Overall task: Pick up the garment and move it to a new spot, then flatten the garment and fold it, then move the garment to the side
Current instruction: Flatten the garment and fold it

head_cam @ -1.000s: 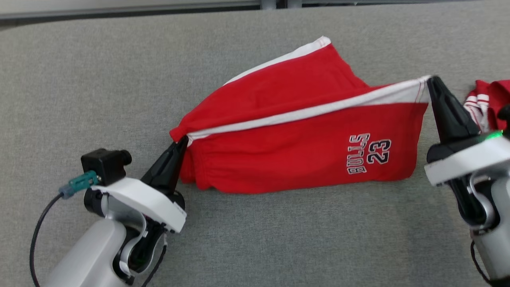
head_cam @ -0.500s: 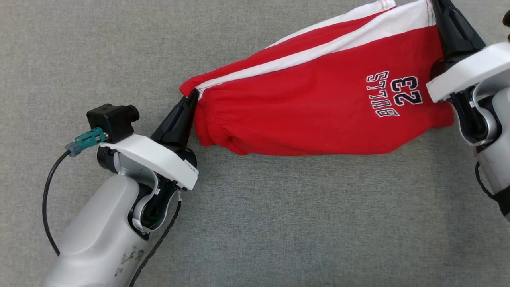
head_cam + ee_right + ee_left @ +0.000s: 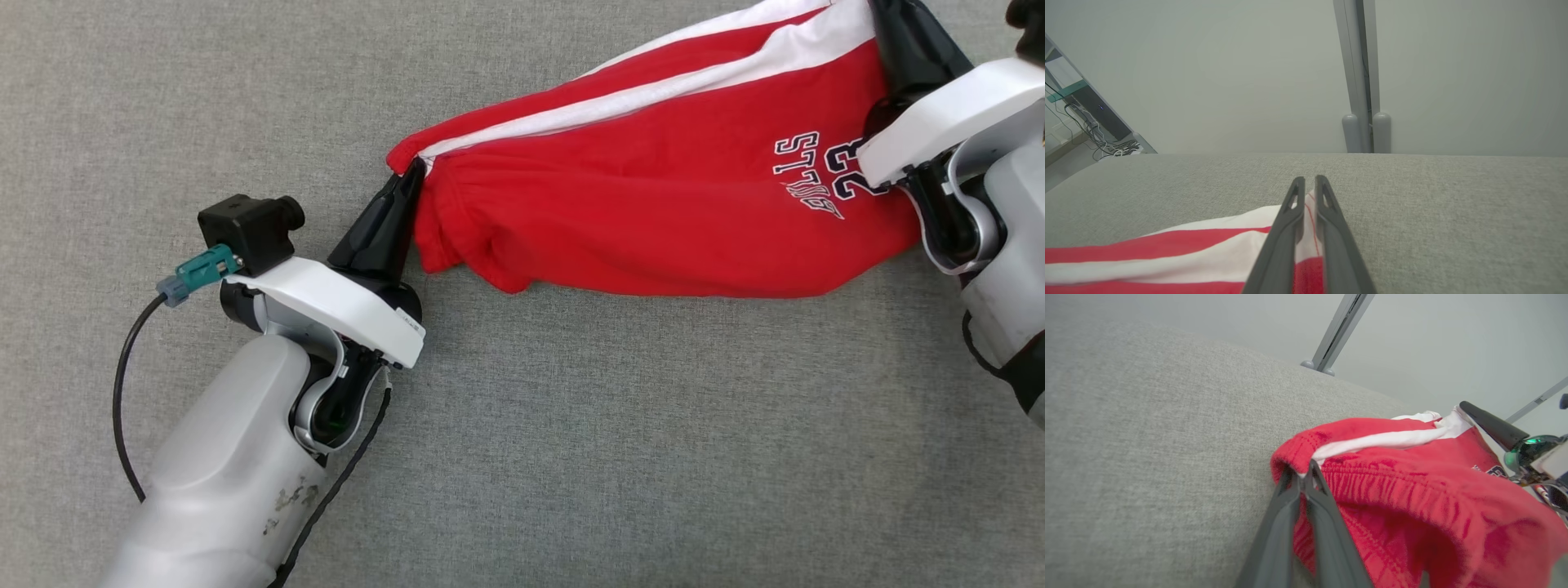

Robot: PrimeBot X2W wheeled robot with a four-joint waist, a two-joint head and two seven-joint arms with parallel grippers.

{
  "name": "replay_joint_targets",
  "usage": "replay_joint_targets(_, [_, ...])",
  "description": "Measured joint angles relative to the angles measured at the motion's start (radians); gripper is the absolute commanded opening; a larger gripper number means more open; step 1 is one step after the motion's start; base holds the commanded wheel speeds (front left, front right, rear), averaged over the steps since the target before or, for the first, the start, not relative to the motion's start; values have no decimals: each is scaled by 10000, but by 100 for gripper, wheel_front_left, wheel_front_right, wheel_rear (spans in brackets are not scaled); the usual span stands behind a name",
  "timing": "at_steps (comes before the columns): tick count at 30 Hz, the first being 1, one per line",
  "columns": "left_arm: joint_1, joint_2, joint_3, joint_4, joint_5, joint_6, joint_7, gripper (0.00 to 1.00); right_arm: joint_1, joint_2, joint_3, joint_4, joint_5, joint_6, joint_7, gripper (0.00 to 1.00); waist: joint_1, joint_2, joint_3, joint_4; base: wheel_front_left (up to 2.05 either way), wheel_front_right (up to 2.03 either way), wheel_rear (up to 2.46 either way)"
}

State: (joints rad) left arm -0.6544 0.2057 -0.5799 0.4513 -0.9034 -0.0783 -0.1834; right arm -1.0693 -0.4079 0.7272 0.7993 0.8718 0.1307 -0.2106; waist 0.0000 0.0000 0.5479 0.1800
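The garment (image 3: 653, 212) is a pair of red shorts with white side stripes and a "BULLS 23" print. It is stretched across the grey cloth table (image 3: 571, 449) between my two grippers. My left gripper (image 3: 416, 167) is shut on the gathered waistband corner (image 3: 1298, 457); the left wrist view shows its fingertips (image 3: 1299, 473) pinching red cloth. My right gripper (image 3: 886, 16), at the upper right edge of the head view, is shut on the white-striped hem corner. In the right wrist view the hem (image 3: 1167, 253) runs between its nearly touching fingers (image 3: 1306, 181). The left wrist view shows the right gripper (image 3: 1466, 405) too.
The grey table's far edge (image 3: 1412, 155) meets a pale wall with a metal post (image 3: 1361, 81). A shelf with cables (image 3: 1094, 122) stands beyond the table's far left corner. Bare grey cloth lies in front of the garment.
The head camera has tilted down, so the table's far edge left the picture. The garment's far leg has been drawn in and it lies slacker between the grippers. Both grips hold.
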Motion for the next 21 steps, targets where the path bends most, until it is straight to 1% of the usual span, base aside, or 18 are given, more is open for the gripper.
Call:
replay_joint_targets(1, [2, -8, -13, 48, 61, -4, -82, 100, 0, 13, 109, 42, 65, 0, -86, 100, 0, 0, -29, -9, 0, 0, 0])
replay_joint_targets(3, [62, 17, -21, 128, 205, 23, -263, 100, 2, -4, 314, 50, 94, 0, -282, 100, 0, 0, -103, -50, 0, 0, 0])
replay_joint_targets(7, [513, 96, 167, 12, 554, 405, -627, 100, 194, -144, 318, -251, -67, 0, -476, 100, 0, 0, -339, -173, 0, 0, 0])
replay_joint_targets(9, [825, 188, 395, -209, 840, 742, -723, 100, 438, -209, -182, -825, -483, 0, -487, 100, 0, 0, -472, -278, 0, 0, 0])
replay_joint_targets(12, [1280, 313, 922, -834, 1350, 1241, -767, 100, 1102, -293, -1258, -1864, -1455, 0, -499, 100, 0, 0, -698, -443, 0, 0, 0])
replay_joint_targets(16, [1780, 265, 2013, -2163, 2512, 1735, -782, 100, 2507, -42, -2736, -3229, -2736, 0, -502, 100, 0, 0, -1001, -676, 0, 0, 0])
replay_joint_targets(18, [2150, 125, 2516, -2661, 2932, 1864, -782, 100, 3183, 194, -3413, -3837, -3260, 0, -504, 100, 0, 0, -1151, -801, 0, 0, 0])
replay_joint_targets(21, [2537, 27, 2941, -3214, 3728, 2023, -782, 100, 4224, 548, -4209, -4546, -3939, 0, -502, 100, 0, 0, -1396, -988, 0, 0, 0])
